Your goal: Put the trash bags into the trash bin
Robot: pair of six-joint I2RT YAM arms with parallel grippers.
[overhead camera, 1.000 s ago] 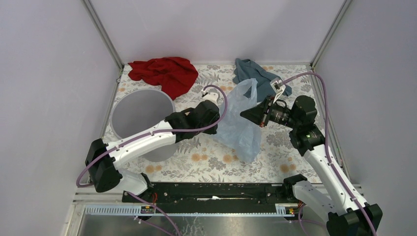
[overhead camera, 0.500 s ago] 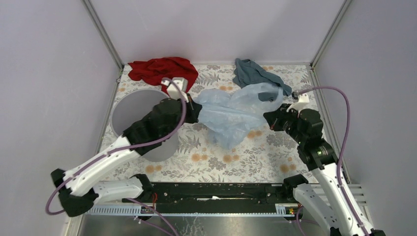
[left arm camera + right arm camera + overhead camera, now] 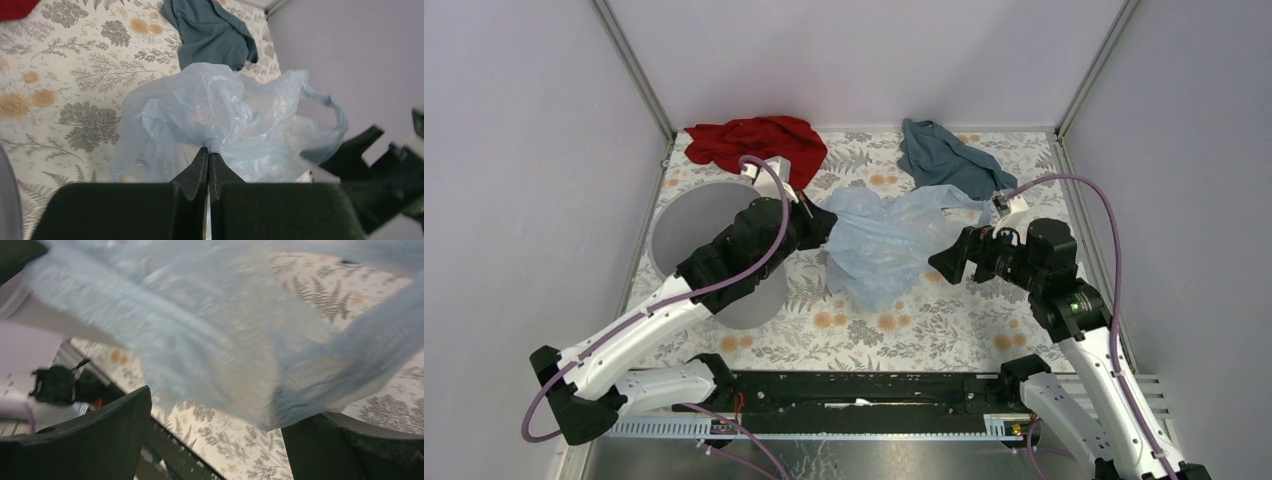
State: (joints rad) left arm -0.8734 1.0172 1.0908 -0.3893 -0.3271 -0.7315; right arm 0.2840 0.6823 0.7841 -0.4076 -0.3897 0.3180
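The trash bag (image 3: 884, 245), a thin pale blue film, hangs bunched over the middle of the floral table. My left gripper (image 3: 824, 225) is shut on the bag's left end, and in the left wrist view the jaws (image 3: 208, 152) pinch a gathered fold of the trash bag (image 3: 220, 112). The grey trash bin (image 3: 696, 225) stands to the left, partly hidden under my left arm. My right gripper (image 3: 944, 262) is open at the bag's right side. In the right wrist view its fingers (image 3: 100, 435) stand wide apart under the blurred trash bag (image 3: 210, 325), gripping nothing.
A red cloth (image 3: 759, 145) lies at the back left, just behind the bin. A teal-blue cloth (image 3: 944, 160) lies at the back right, also seen as the teal-blue cloth (image 3: 212, 32). Walls close in the table on three sides.
My left gripper shut on the bag and lifted it. My right gripper let go of the bag, opened wide and dropped lower.
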